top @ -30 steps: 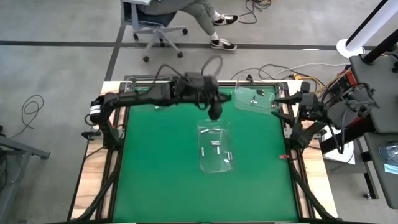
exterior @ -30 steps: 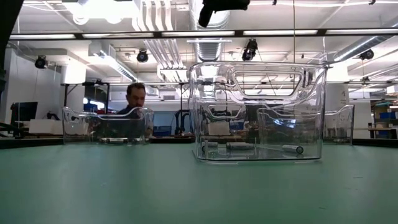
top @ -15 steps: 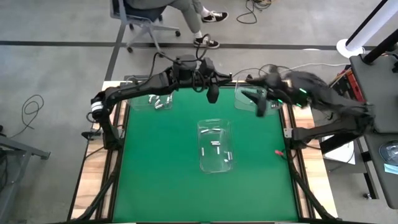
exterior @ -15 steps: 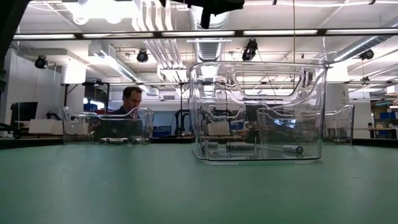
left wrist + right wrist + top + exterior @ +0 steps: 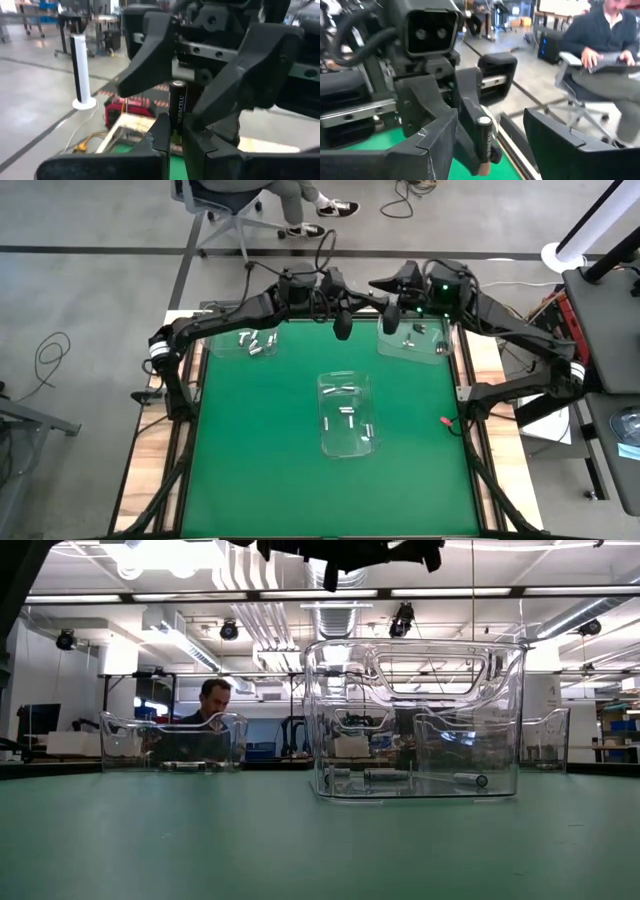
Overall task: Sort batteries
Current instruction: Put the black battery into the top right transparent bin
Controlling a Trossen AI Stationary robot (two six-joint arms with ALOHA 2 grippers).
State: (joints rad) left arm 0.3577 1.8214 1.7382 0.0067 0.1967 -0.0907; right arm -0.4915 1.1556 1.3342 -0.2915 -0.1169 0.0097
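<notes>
Above the far edge of the green table (image 5: 260,440), beyond the clear middle bin (image 5: 346,413), the two grippers meet nose to nose in the air. The left gripper (image 5: 171,134) is pinched tight on the lower end of a battery (image 5: 177,104) and holds it upright; the right gripper (image 5: 490,131) stands spread wide, one finger on each side of that battery — not touching it, as far as its own wrist view shows. This looks like a handover, and the risk is in the timing: if the left lets go before the right has closed, the battery drops toward the far edge and could roll off, as no bin lies directly under it. A slanted closing could also tip the battery out of the thin pinch. More batteries lie in the middle bin, and in the far left bin (image 5: 243,340) and far right bin (image 5: 412,340). The near half of the table lies open — plenty of room to draw back.
</notes>
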